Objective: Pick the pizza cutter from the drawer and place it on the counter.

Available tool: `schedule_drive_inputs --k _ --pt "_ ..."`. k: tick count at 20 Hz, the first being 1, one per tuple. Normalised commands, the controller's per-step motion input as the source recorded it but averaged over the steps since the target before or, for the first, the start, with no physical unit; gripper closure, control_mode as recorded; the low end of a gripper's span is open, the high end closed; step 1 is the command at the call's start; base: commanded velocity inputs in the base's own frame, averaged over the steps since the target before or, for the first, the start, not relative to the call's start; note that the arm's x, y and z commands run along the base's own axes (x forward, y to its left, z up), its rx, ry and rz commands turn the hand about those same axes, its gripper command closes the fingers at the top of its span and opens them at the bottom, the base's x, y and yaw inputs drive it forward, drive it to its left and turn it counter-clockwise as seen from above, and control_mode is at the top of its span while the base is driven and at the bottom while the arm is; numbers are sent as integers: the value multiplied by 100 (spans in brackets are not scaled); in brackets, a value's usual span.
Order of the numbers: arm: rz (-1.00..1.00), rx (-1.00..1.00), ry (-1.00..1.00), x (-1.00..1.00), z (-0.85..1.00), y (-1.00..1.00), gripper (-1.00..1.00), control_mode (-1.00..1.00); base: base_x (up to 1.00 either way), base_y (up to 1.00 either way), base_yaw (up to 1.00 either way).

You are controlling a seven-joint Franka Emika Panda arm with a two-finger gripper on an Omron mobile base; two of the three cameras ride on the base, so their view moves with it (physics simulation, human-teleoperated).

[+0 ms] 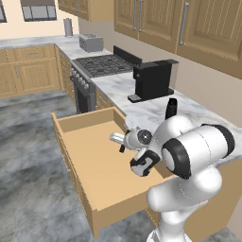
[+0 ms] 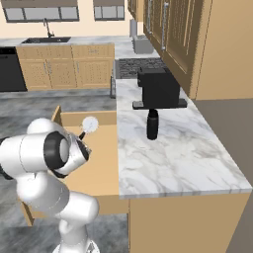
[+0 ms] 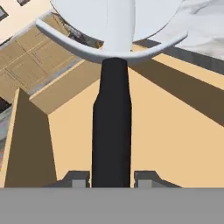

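One cutter (image 3: 111,131) sat clamped between the jaws, its black handle running straight out from between the two fingertips (image 3: 78,179) and ending in the round silver wheel at the far end. The gripper (image 1: 124,140) hung over the open drawer (image 1: 92,160), with the cutter lifted clear of the tan floor, as far as the base views showed. In the right base view the wheel (image 2: 90,123) pointed toward the drawer's back wall, and the table (image 2: 168,148) lay just beside it to the right, a step higher than the drawer rim. The coming move probably turned on that: the cutter needed to rise above the marble edge, then travel sideways, its long axis kept level, landing short of the black bottle (image 2: 152,124).
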Motion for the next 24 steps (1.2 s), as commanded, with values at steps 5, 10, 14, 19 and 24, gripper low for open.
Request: schedule_drive_inputs --k 5,10,14,19,24 --pt "-10 -1 16 -29 100 -58 100 -100 0 0 0" --pt "-8 -6 22 -3 100 -36 100 -100 0 0 0" --pt "-7 -2 23 -1 100 -47 100 -100 0 0 0" --pt "-15 1 19 -27 81 -94 100 -100 0 0 0" --pt "-26 8 14 -41 -20 -100 100 -100 0 0 0"
